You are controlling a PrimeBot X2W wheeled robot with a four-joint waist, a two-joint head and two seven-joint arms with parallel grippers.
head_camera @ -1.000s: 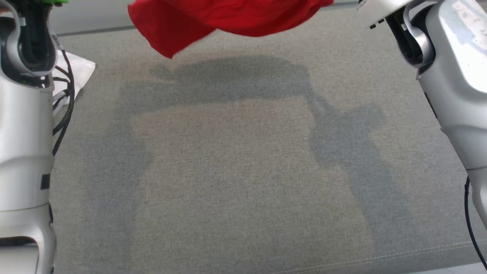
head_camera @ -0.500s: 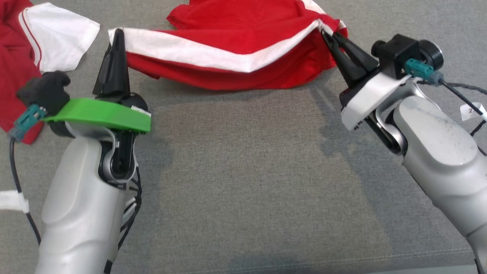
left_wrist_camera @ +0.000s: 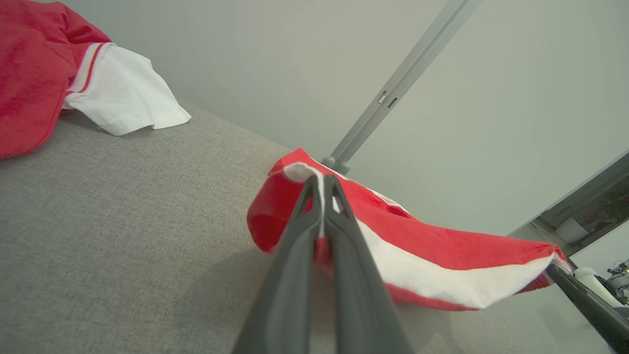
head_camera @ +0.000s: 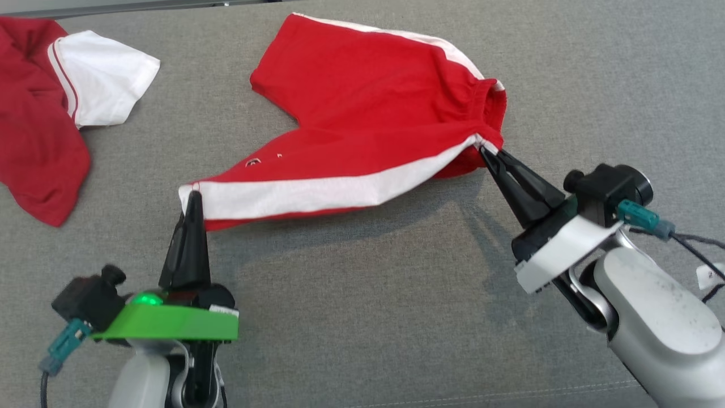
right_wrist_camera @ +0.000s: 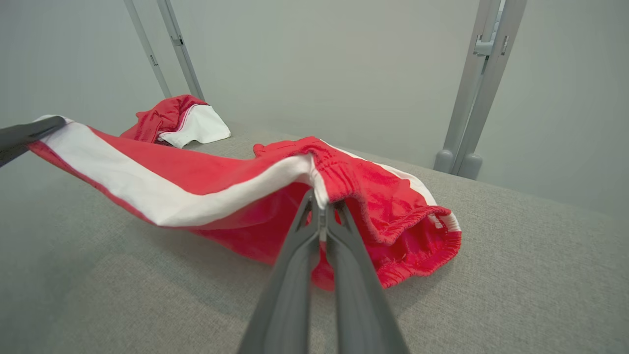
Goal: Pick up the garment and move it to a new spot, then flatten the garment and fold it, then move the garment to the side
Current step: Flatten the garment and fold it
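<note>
The left gripper pinches the leg hem of the red white-striped fabric shorts. The right gripper clamps their waistband.

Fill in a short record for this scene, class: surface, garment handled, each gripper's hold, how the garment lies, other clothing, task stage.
surface: grey fabric surface
garment handled: red shorts with a white side stripe
left gripper: shut on the leg hem at one end of the stripe
right gripper: shut on the waistband at the stripe's other end
lie of garment: striped edge stretched and lifted between the grippers; far leg rests on the surface
other clothing: red and white shirt, crumpled, apart to the left
task stage: not yet flat, not folded
</note>
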